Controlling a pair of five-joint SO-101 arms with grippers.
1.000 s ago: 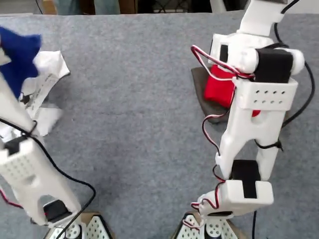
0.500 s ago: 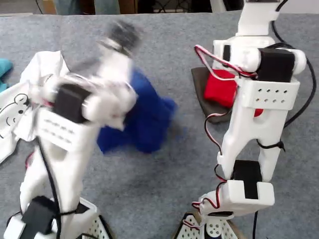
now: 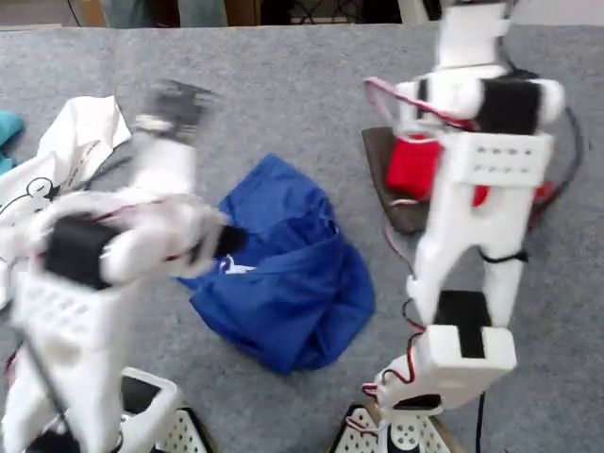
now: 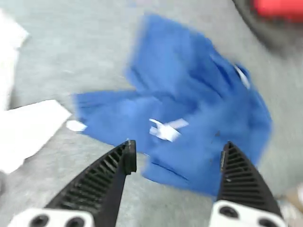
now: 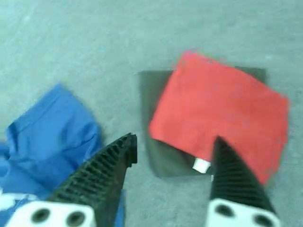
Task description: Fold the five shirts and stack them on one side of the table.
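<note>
Blue shirt [image 3: 283, 283] lies crumpled in the lower middle of the high view, on the grey table [image 3: 283, 85]. To the right of the centre, a folded red shirt [image 3: 411, 165] lies on a dark folded cloth [image 3: 382, 184]. A white shirt [image 3: 80, 137] lies loose at the upper left. In the left wrist view, the left gripper [image 4: 178, 146] stands wide and empty above the blue shirt. In the right wrist view, the right gripper [image 5: 174, 141] is wide and empty too, above the edge of the red shirt.
</note>
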